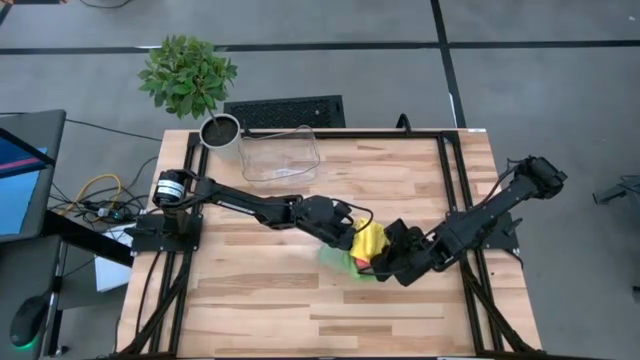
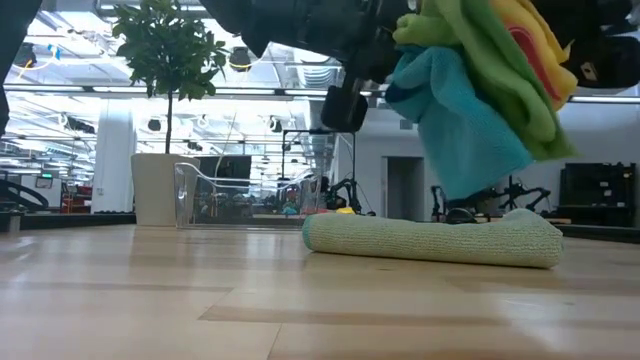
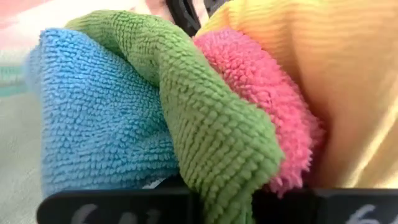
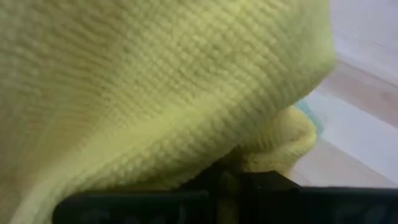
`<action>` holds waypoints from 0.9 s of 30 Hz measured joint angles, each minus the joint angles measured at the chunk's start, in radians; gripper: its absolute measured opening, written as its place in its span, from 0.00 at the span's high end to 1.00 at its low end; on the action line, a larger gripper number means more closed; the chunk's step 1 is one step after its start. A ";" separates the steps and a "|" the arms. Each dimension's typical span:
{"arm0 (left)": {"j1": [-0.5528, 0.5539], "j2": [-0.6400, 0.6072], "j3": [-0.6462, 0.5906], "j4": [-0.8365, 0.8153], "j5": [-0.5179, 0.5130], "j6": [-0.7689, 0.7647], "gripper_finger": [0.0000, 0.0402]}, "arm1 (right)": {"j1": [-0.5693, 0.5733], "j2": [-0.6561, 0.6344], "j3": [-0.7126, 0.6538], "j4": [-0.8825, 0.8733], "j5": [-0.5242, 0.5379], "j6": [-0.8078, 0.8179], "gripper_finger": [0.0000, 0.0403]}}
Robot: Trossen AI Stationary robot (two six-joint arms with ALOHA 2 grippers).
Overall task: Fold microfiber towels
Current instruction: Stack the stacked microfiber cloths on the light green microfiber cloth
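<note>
I have a bunch of soft microfiber towels lifted off the counter: a blue one (image 3: 99, 118), a bright green one (image 3: 205, 124), a pink one (image 3: 261, 99) and a yellow one (image 3: 329, 87), pressed together in a thick wad. My left pincer (image 1: 345, 232) reaches in from the left side and my right pincer (image 1: 392, 255) from the right, meeting at the bundle near the middle of the wooden slatted counter (image 1: 250, 300). Cloth fills both wrist views, so I judge each pincer is clamped on the bundle, with the fingers nearly shut.

I judge I hold the wad up to get it clear of the pale sage green folded towel (image 2: 430, 240), which lies flat on the counter directly beneath, its rolled edge facing the low camera. The blue cloth hangs lowest, nearly down to that folded one.

Outward there is room: bare boards toward the near edge and to the left. The clear plastic bin (image 1: 280, 155) stands well apart by the far edge, beside the potted green plant in a grey pot (image 1: 215, 125).
</note>
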 joint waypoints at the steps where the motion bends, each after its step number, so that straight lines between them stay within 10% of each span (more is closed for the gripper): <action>1: 0.000 0.008 0.000 0.010 -0.009 0.000 0.93 | 0.002 0.000 0.000 -0.003 0.006 0.005 0.91; 27: 0.029 0.097 0.070 -0.271 -0.035 0.092 0.91 | -0.015 0.057 0.001 -0.045 0.013 0.022 0.89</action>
